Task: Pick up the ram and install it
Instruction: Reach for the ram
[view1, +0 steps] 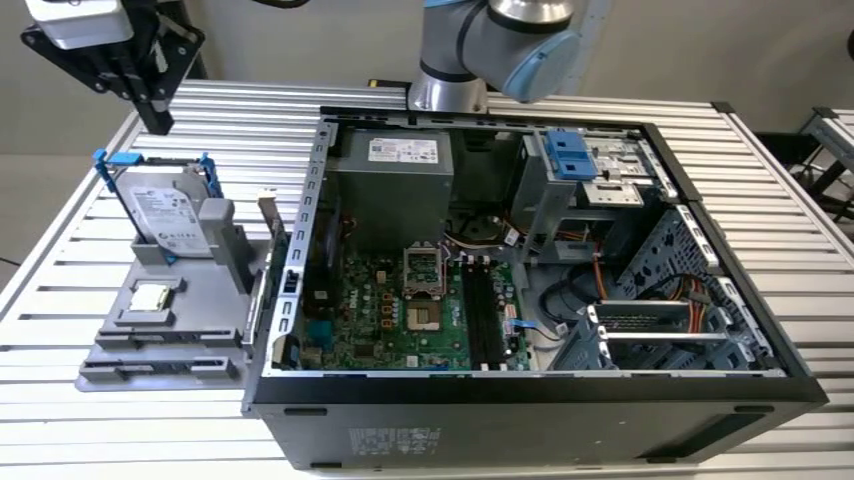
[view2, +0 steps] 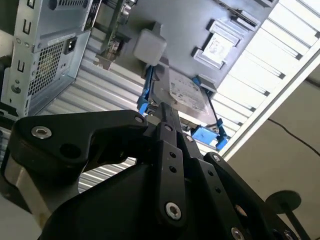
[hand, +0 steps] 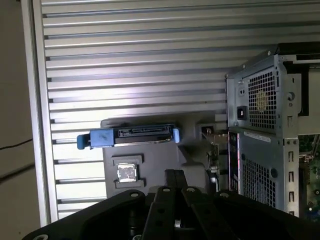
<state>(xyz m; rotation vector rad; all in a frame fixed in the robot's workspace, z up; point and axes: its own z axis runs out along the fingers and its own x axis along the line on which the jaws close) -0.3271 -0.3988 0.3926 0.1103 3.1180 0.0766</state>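
The fingers (view1: 156, 112) are pressed together and empty above the far corner of the surface (view1: 54, 290). The ram (view1: 268, 215) stands in the gray fixture (view1: 147, 355), about 6 o'clock from them in the exterior view. Its long axis seemingly runs toward the computer case (view1: 534, 405) wall.

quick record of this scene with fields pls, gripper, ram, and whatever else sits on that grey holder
gripper: shut, holding nothing, in the air near the hard drive
ram: apparently on edge at the grey holder's end away from the hard drive; not gripped
hard drive: upright in the holder, blue-handled frame
processor chip: flat on the holder
computer case: side open, motherboard showing
task state: ram not yet picked up
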